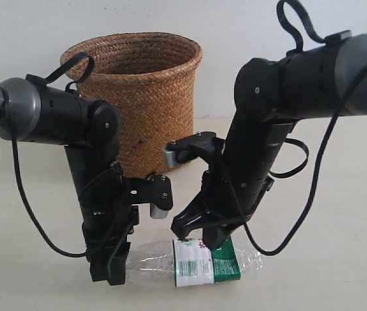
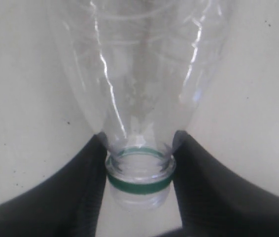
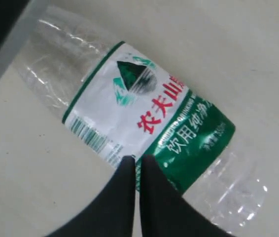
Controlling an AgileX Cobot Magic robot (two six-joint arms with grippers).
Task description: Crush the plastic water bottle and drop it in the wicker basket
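1. We found the plastic water bottle (image 1: pixel 193 262) lying on its side on the pale table (image 1: pixel 339 259), in front of the wicker basket (image 1: pixel 141 84) and apart from it.
2. The left gripper (image 2: pixel 140 137) had its jaws clamped on the bottle's neck, one finger on each side, at the green ring (image 2: pixel 139 185).
3. The right gripper (image 3: pixel 137 160) stood over the green-and-white label (image 3: pixel 129 108), its jaws drawn together to a thin slit. We could not tell whether the tips pressed on it.
4. The basket stood upright behind both arms.
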